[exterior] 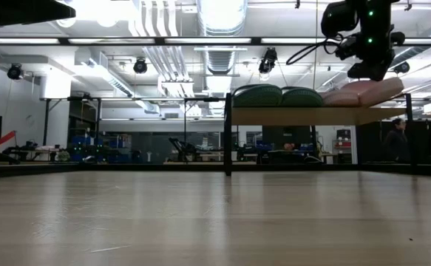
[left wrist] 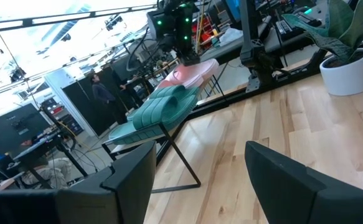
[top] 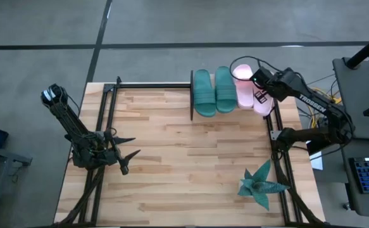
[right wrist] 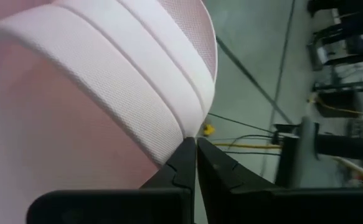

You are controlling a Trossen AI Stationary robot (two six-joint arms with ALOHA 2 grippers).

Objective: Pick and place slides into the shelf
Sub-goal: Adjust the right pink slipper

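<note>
The shelf (exterior: 296, 116) stands at the table's far edge, right of centre. On its board two dark teal slides (top: 204, 92) (top: 225, 90) lie side by side, with two pale pink slides (top: 243, 85) (top: 264, 105) to their right. In the low view the rightmost pink slide (exterior: 374, 89) sits slanted, one end higher. My right gripper (right wrist: 195, 144) is shut and hangs over that slide, at its ribbed strap. My left gripper (top: 132, 154) waits open above the table's left side, holding nothing. My right gripper has its shut fingertips (right wrist: 184, 155) against the rightmost pink slide, at the end of its ribbed strap (right wrist: 169, 134) where it meets the sole's side. It comes slanting down from above. Nothing is between the fingers. The slide lies on the shelf.
A teal spiky plant (top: 260, 183) stands near the table's right front corner. Black frame rails (top: 105, 107) run along the table's left and right edges. Bare wood (top: 190, 164) lies between the shelf and the near edge.
</note>
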